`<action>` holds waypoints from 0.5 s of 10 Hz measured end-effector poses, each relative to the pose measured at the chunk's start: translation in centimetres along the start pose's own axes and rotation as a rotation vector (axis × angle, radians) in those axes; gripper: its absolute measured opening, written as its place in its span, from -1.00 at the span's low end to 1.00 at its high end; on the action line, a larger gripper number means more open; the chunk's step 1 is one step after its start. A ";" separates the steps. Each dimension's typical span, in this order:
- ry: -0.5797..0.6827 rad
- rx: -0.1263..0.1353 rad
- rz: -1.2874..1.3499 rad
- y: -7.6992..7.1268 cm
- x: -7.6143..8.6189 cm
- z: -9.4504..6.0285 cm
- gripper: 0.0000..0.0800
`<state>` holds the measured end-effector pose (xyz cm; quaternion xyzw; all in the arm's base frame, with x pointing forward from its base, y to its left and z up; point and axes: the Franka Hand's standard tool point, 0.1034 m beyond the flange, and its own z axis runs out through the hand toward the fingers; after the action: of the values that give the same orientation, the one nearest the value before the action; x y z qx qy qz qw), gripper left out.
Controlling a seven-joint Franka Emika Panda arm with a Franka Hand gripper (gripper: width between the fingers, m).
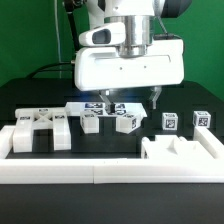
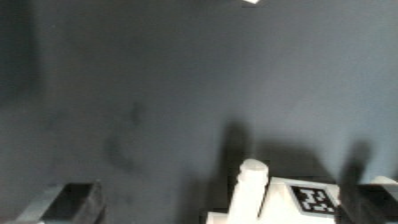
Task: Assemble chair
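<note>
Hovering low in the exterior view, the gripper (image 1: 133, 99) hangs wide open and empty above the loose chair parts (image 1: 127, 122), seemingly lined up for a pick; the tagged slab (image 1: 98, 107) beneath lies flat, long axis running across that view, left to right. Wrist view: 1 tagged block (image 2: 276, 192) sits between the 2 spread fingers (image 2: 71, 203), off-centre, untouched; its long axis cannot be told.

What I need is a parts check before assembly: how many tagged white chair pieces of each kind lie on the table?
Small cubes, at the exterior view's right: 2
Chunky blocks, in the middle: 2
Flat slab, behind those blocks: 1
Large piece, at the exterior view's left, apparently one part: 1
Total: 6, as far as the exterior view separates them
</note>
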<state>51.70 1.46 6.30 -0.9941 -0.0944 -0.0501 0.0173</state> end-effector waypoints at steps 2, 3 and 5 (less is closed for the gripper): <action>-0.017 0.016 0.272 0.7 -1.1 0.2 0.62; -0.028 0.022 0.378 0.6 -1.8 0.5 0.62; -0.026 0.028 0.484 0.9 -2.3 0.8 0.62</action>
<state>49.71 0.20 5.23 -0.9880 0.1456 -0.0305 0.0416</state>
